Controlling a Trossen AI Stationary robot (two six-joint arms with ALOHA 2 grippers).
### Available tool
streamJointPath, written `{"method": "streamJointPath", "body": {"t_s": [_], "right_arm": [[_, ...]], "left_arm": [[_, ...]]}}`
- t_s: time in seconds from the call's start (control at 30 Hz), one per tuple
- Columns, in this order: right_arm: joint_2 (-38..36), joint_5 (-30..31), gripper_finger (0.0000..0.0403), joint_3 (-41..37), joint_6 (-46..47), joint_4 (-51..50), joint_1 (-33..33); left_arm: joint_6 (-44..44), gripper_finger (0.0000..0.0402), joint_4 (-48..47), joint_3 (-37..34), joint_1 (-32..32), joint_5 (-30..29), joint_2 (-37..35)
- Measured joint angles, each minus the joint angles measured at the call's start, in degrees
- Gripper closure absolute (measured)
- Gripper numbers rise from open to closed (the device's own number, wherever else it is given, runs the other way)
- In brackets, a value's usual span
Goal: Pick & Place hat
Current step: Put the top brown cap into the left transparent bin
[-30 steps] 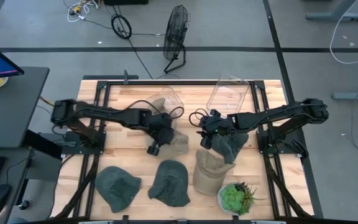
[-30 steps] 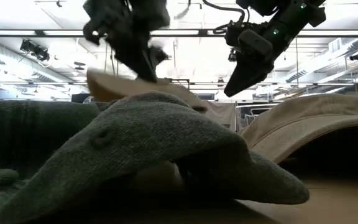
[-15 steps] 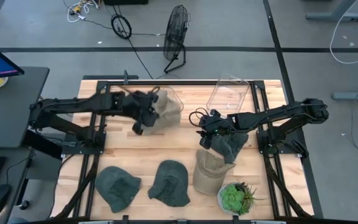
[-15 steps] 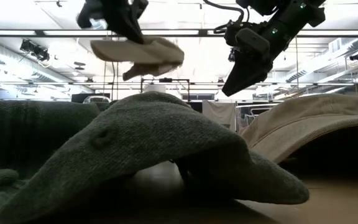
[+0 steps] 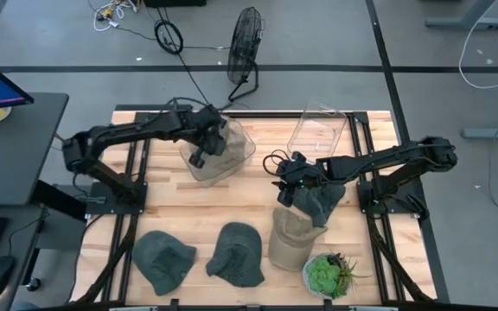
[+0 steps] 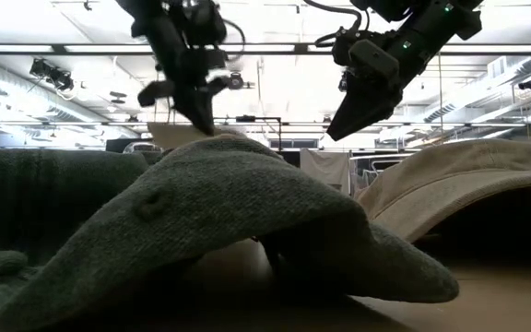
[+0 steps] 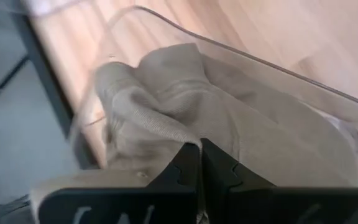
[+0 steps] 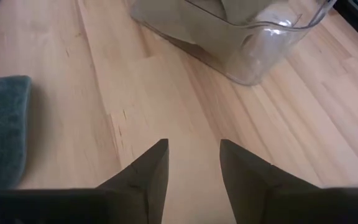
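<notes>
A beige hat [image 5: 228, 142] lies bunched inside a clear plastic bin [image 5: 193, 169] at the table's far left. My left gripper [image 5: 201, 158] reaches down into that bin and is shut on the hat [image 7: 166, 93]. My right gripper [image 5: 284, 197] hovers open over bare wood at the table's middle, touching nothing. Beside it a dark green hat [image 5: 322, 204] rests on top of another beige hat [image 5: 290, 239]. In the right wrist view the open fingers [image 8: 192, 149] point past the wood toward the bin [image 8: 253, 37]. My left gripper pinches a raised fold of the beige hat's cloth [image 7: 182, 138] between its two shut fingers. It comes from above, pointing down into the clear bin. The rest of the hat sags slack below the fingers inside the bin's walls [image 7: 260, 59].
Two grey-green hats [image 5: 164, 259] [image 5: 236, 253] lie flat near the table's near edge. A potted succulent [image 5: 327, 275] stands at the near right. A second clear bin [image 5: 318, 130] sits at the far edge. There is bare wood between the bins and the hats.
My left gripper lifted the beige hat clear of the table's middle and carried it up and toward the far-left edge. It then lowered the hat into the clear bin, staying shut. The hat now sits bunched in the bin.
</notes>
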Motion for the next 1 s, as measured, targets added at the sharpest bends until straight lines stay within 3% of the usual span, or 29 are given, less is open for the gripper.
{"method": "streamJointPath", "body": {"t_s": [0.27, 0.47, 0.57, 0.73, 1.0], "right_arm": [[0.0, 0.0, 0.0254, 0.0, -0.1, 0.0, 0.0], [0.0, 0.0, 0.0254, 0.0, -0.1, 0.0, 0.0], [0.0, 0.0, 0.0254, 0.0, -0.1, 0.0, 0.0], [0.0, 0.0, 0.0254, 0.0, -0.1, 0.0, 0.0], [0.0, -2.5, 0.0254, 0.1, -3.0, -0.5, 0.0]], "left_arm": [[-2.4, 0.0395, 0.6, 0.0, -3.1, -0.1, 5.7], [-15.3, 0.0392, 0.4, 0.0, -3.5, 0.3, 9.2], [-17.3, 0.0385, 0.0, 0.1, -3.0, 0.3, 11.3], [-19.6, 0.0355, -0.1, 0.1, -2.5, 0.1, 13.1], [-22.8, 0.0275, -2.8, 0.7, -2.9, -2.9, 12.7]]}}
